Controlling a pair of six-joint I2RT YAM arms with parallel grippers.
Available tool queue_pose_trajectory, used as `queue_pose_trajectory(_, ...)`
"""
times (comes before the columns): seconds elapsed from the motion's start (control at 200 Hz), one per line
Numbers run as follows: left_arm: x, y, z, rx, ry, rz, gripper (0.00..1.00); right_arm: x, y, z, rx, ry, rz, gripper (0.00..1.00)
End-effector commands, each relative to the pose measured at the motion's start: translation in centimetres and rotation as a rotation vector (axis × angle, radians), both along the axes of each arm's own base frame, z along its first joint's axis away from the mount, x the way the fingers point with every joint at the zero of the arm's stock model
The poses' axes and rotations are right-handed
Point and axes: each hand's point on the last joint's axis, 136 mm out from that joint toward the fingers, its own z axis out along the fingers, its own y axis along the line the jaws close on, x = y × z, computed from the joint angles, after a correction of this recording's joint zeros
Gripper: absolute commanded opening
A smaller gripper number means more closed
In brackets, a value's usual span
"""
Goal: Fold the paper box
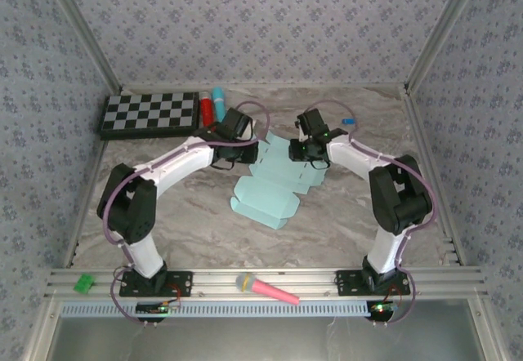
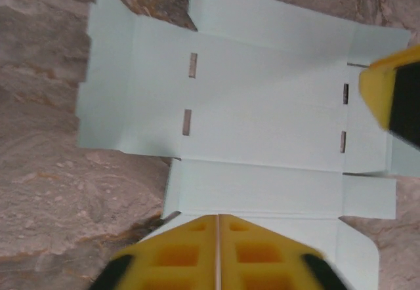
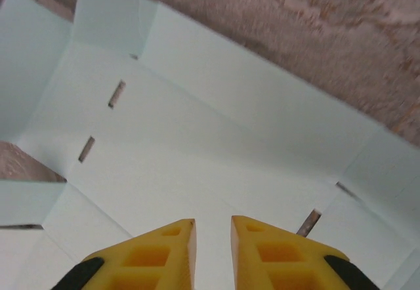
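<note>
walls [image 1: 245, 18]: grey floral wallpaper, three sides
surface [image 1: 188, 214]: marbled grey-brown; metal rail [image 1: 212, 279] along near edge
box [image 1: 274, 185]: flat, unfolded pale aqua sheet with flaps spread; lies mid-surface between the two arms
checkerboard [image 1: 151, 114]: flat, far left corner
left end effector [image 2: 217, 218]: fingers pressed together with no gap, tips over a near flap of box; cannot tell if card is pinched
right end effector [image 3: 212, 220]: narrow gap between fingers, nothing in it, hangs over the sheet
small items: red marker [image 1: 207, 112] and turquoise marker [image 1: 218, 100] just beside checkerboard; pink stick [image 1: 274, 291] on rail; green bit [image 1: 83, 283] at rail's left end
hidden: far flaps of box under both end effectors in top view; markers partly behind left arm
cut off: box runs out of frame in both wrist views
blurred: yellow finger at right edge of left wrist view
</note>
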Motion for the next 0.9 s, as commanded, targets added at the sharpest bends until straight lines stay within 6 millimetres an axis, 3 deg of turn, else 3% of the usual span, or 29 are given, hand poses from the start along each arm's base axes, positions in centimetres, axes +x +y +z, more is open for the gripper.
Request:
queue_pose_trajectory(0.0,-1.9,-1.1,-1.6,0.002,0.041,-0.043,0.00,1.1,-1.3,0.9,-0.042,-0.006,0.061,0.26)
queue_pose_trajectory(0.225,-4.4,-2.6,-4.3,0.021,0.084,-0.075,0.00,3.7,-2.5,0.7,-0.047,-0.018,0.160,0.38)
queue_pose_trajectory(0.47,-6.0,-1.8,-8.5,0.085,0.136,-0.055,0.00,5.7,-3.0,-1.5,-0.116,0.026,0.265,0.55)
queue_pose_trajectory(0.895,-7.6,0.4,-11.8,0.208,0.174,0.000,0.00,7.2,-1.9,-3.6,-0.055,0.067,0.448,0.57)
